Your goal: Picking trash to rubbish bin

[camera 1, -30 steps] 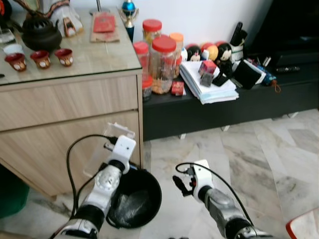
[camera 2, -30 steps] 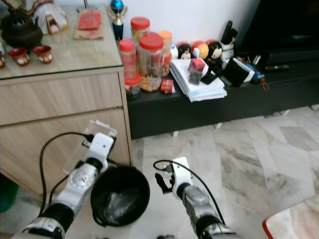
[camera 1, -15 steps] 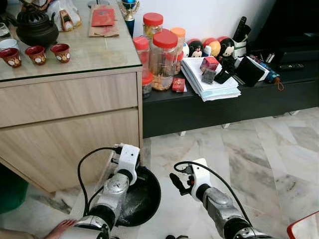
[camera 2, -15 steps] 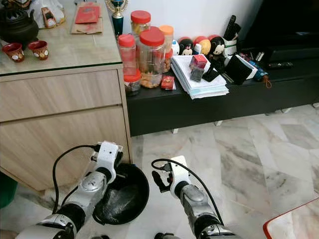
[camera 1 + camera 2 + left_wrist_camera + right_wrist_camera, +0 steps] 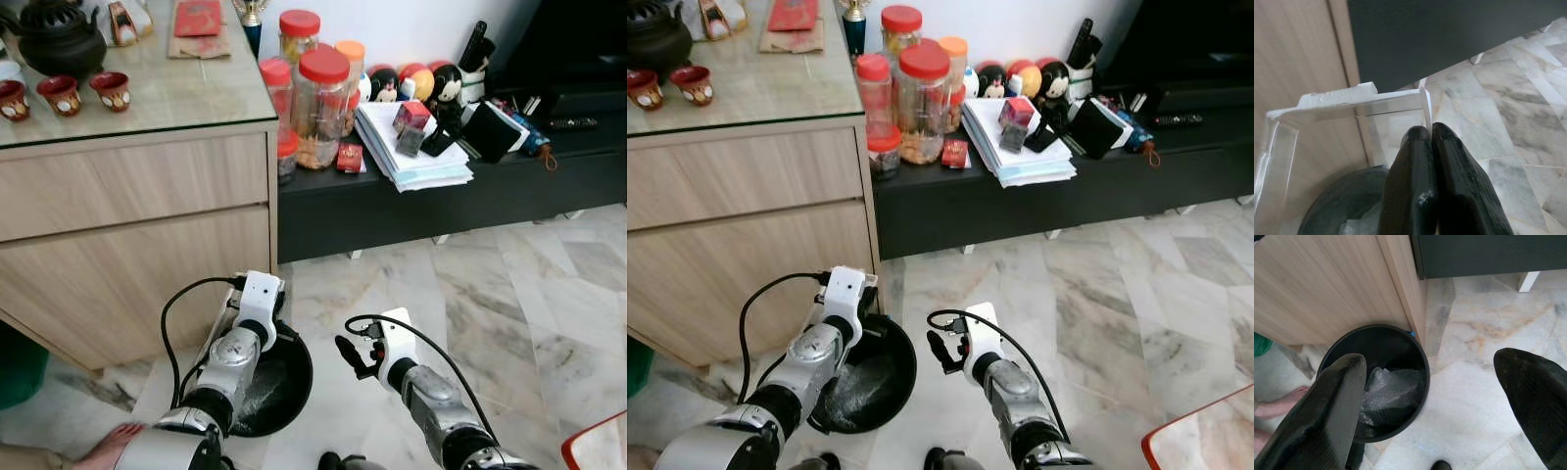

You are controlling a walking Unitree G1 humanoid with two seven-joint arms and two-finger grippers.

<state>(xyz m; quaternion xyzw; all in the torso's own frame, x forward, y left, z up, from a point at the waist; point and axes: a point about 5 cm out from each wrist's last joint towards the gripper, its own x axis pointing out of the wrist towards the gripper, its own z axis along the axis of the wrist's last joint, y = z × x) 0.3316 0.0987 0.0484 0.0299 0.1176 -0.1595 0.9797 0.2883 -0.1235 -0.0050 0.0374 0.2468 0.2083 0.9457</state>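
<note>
— Where's your trash?
— Your left gripper [image 5: 1431, 142] pinches the clear plastic tray [image 5: 1347, 105], right above the black bin [image 5: 279, 377].
— And the right gripper [image 5: 1437, 396]?
— Spread wide, holding nothing, right of the bin.

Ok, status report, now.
Left gripper shut on clear plastic container, over the black bin. Right gripper open beside the bin. Bin holds crumpled plastic. Person's foot near the bin.
</note>
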